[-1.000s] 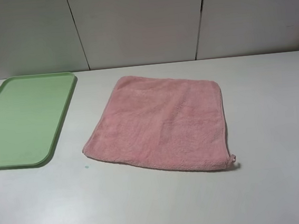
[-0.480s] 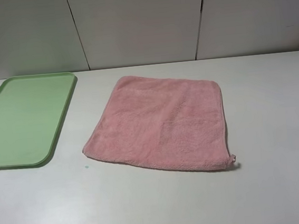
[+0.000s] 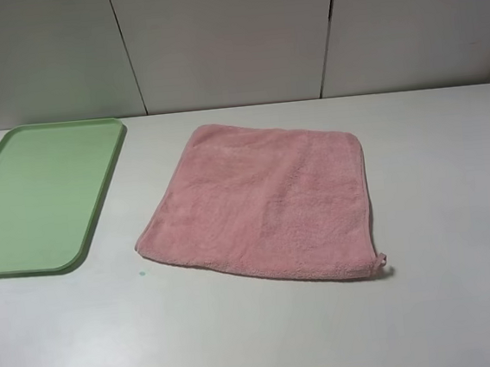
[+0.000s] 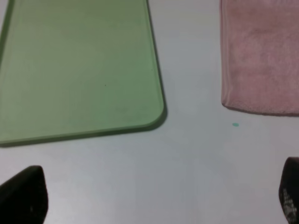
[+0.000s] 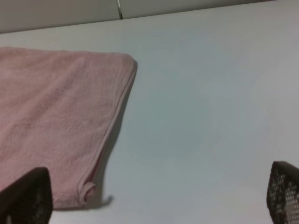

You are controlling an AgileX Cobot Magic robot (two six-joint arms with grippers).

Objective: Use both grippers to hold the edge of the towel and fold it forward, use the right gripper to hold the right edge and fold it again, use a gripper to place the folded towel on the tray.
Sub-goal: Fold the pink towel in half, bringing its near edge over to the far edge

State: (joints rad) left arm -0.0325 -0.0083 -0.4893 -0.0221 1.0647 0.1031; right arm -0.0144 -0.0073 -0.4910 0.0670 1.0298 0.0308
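A pink towel (image 3: 268, 200) lies flat and unfolded on the white table, with a small loop at its near right corner. A light green tray (image 3: 33, 195) lies empty at the left. Neither arm shows in the exterior high view. In the left wrist view my left gripper (image 4: 154, 196) is open above bare table, near the tray's (image 4: 79, 70) near corner and the towel's (image 4: 261, 56) near left corner. In the right wrist view my right gripper (image 5: 154, 198) is open above bare table beside the towel's (image 5: 56, 116) right edge. Both grippers are empty.
The white table (image 3: 456, 302) spreads around the towel and tray. A grey panelled wall (image 3: 231, 37) stands behind the table's far edge. A tiny green speck (image 3: 142, 273) marks the table near the towel's near left corner.
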